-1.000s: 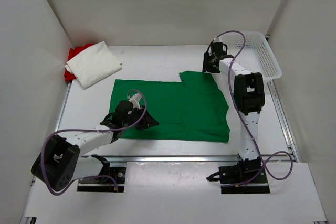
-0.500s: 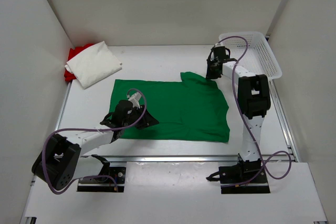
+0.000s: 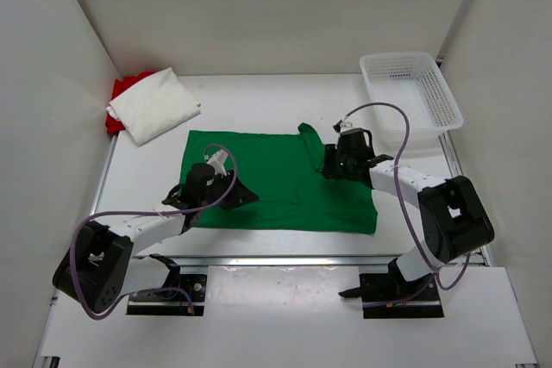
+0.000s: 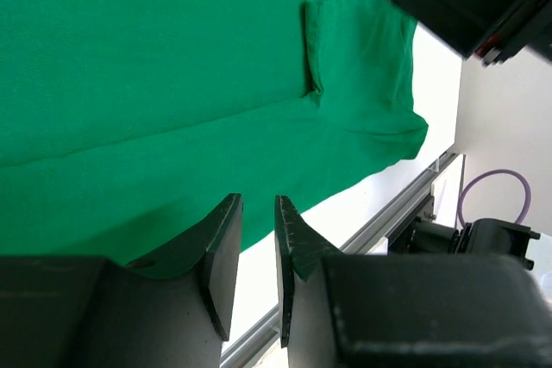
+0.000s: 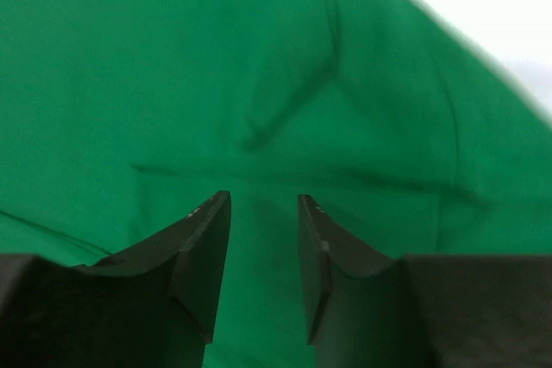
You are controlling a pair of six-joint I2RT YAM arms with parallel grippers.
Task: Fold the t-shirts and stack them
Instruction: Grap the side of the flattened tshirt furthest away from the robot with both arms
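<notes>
Two arms, nothing gripped | your right fingers (image 5: 203, 247), apart, have left the sleeve (image 3: 308, 134), which now looks tucked inward | green t-shirt (image 3: 276, 183) flat beneath them | left fingers (image 4: 222, 256) narrowly apart over its near edge | body fold likely next.

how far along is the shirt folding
Done: the white shirt lies folded on the red shirt in the far left corner. In hand: the green shirt lies spread out, barely folded, the left gripper at its near edge and the right gripper over it, both open. Left: fold it and stack it.
</notes>
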